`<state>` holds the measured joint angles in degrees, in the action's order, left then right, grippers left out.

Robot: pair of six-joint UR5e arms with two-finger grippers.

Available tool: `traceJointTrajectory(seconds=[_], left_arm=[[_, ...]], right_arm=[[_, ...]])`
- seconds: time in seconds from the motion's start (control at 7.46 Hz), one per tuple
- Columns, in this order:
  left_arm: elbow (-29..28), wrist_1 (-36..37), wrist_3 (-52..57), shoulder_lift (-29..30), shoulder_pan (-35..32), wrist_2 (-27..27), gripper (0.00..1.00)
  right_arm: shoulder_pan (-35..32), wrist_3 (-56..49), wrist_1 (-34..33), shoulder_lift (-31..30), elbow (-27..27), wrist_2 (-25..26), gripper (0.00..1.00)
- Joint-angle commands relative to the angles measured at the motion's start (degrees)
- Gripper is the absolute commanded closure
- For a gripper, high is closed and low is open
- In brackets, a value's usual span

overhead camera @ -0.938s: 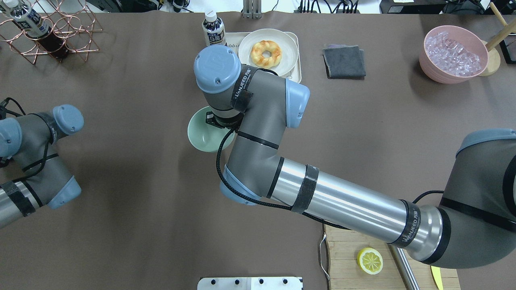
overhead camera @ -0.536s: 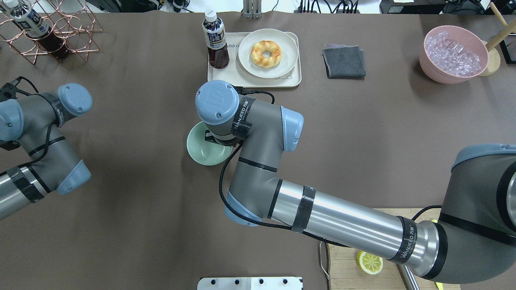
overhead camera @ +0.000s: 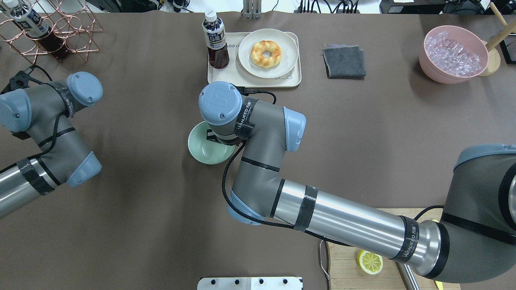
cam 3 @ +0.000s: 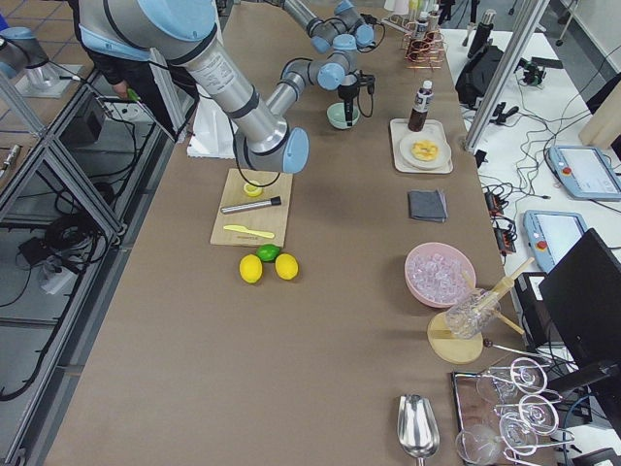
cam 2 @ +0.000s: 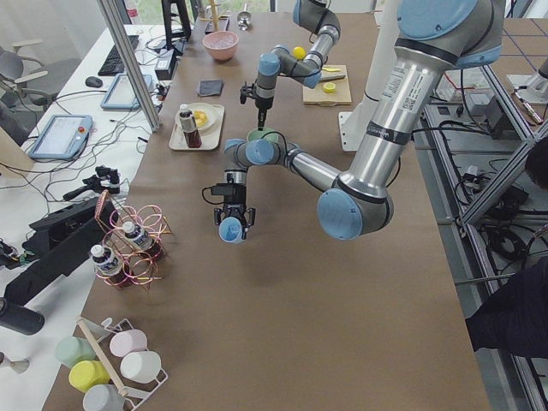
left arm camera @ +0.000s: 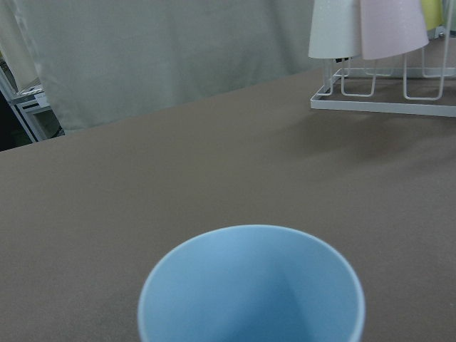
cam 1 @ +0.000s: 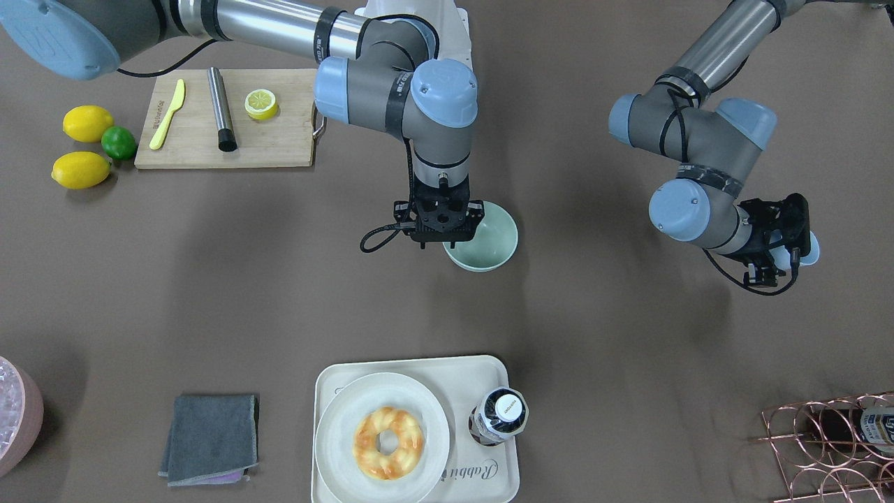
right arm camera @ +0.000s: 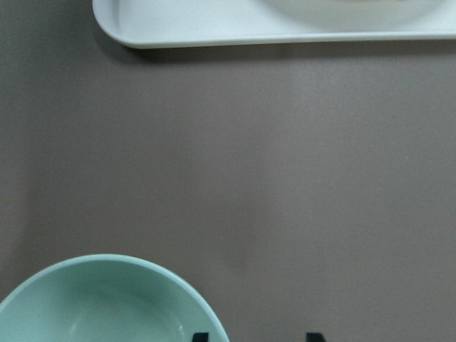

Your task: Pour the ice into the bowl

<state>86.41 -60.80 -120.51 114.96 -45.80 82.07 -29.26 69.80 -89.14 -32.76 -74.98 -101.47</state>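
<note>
The right gripper (cam 1: 447, 239) hung over the mint-green bowl (cam 1: 493, 249) at mid-desk (cam 1: 628, 363), jaws spread astride its rim. The left gripper (cam 1: 795, 242) pinched a pale blue cup (left arm camera: 251, 292) well apart from the bowl, with no ice visible inside. A jaw catching the rim on withdrawal could tip the bowl, and a right arm left there could block the pour.

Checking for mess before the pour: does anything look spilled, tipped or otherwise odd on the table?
Nothing stands out. The mint-green bowl sits upright on the table with nothing spilled around it, the left tool holds the pale blue cup, and the bottle stands upright on its tray.
</note>
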Motion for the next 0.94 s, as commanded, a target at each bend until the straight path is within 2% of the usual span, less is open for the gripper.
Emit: traceJointTrajectory(seconds=[0.0,0.13,0.4,0.8], left_arm=[[3.92,0.42,0.89,0.96,-0.35,-0.07,0.41],[6.73,1.12,1.07,1.23,-0.26,-0.15,0.41],[11.4,3.84,2.83,3.59,0.0,0.02,0.41],[15.88,11.21,2.21,12.27,5.08,3.45,0.42]], right_arm=[[-5.35,-3.78,-5.77,0.07,-5.51,-4.16,0.21],[-8.68,-6.15,-7.61,-0.98,-7.79,-7.22,0.21],[-15.45,-18.59,-8.59,-6.84,-11.92,-12.77,0.21],[-28.0,-34.85,-8.07,-18.27,-15.46,-24.43,0.21]])
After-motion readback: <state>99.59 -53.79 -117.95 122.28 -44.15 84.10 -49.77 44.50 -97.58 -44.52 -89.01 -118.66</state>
